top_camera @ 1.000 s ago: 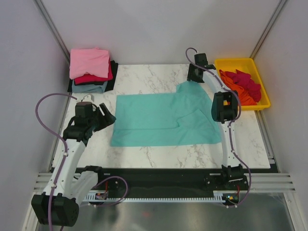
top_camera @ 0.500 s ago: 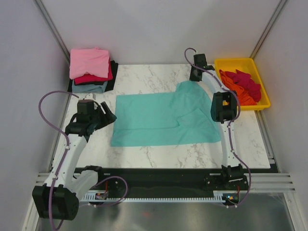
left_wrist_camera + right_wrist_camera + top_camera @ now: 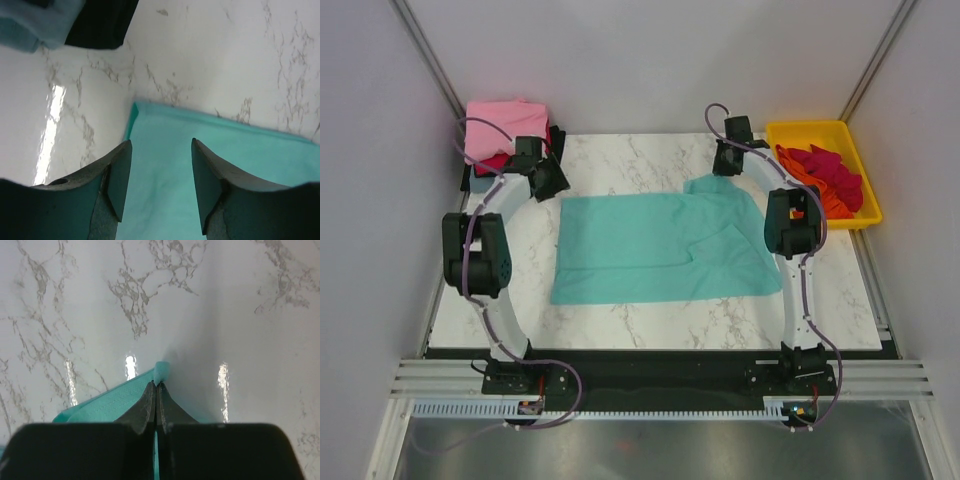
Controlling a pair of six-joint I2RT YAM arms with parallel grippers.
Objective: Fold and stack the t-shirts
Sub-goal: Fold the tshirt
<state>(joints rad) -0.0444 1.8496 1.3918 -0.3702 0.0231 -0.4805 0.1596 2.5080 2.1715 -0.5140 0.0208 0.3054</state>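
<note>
White grey-veined marble table, teal-green t-shirt, pink t-shirt, yellow tray

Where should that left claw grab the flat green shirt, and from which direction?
Probably its far left corner, coming down from above at a slant. The teal t-shirt lies flat on the table, so only an edge can be pinched; the open left gripper hangs just by that corner.

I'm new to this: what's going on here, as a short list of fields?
Laid flat: teal shirt
Left hand: open, over the shirt's far left corner
Right hand: shut on the shirt's far right corner
Folded stack: far left, pink on top
Tray: far right, holds loose red and orange shirts
</note>
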